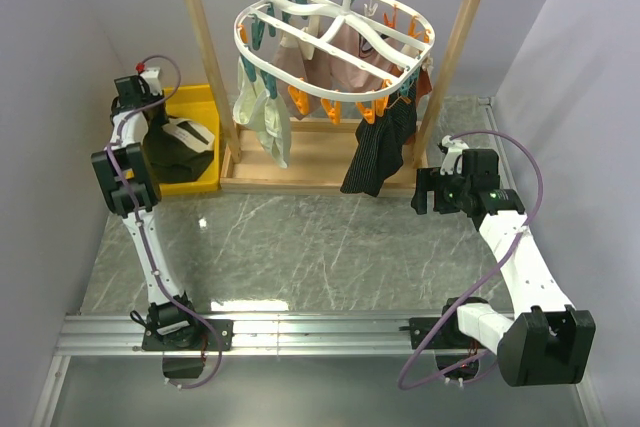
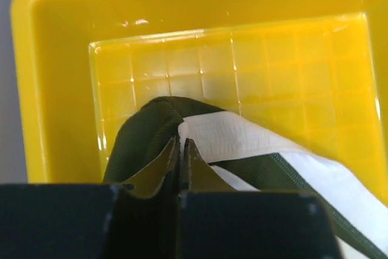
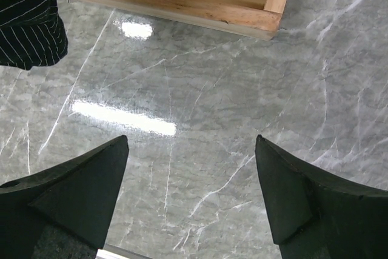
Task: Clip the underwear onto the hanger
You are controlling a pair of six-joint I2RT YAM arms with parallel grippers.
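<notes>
One yellow bin [image 2: 54, 59] holds the underwear [image 2: 139, 137], apparently part-lifted, left fingers [image 2: 159, 177] pinched tight on its fabric beside the waistband; right fingers [image 3: 79, 192] spread wide over the grey surface [image 3: 212, 107].

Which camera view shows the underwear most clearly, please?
The left wrist view: the underwear is close up, olive fabric and pale waistband pinched in the left claw over the yellow bin. The top external view shows it as a small dark bundle with a pale waistband in that bin. The right wrist view shows none of it.
</notes>
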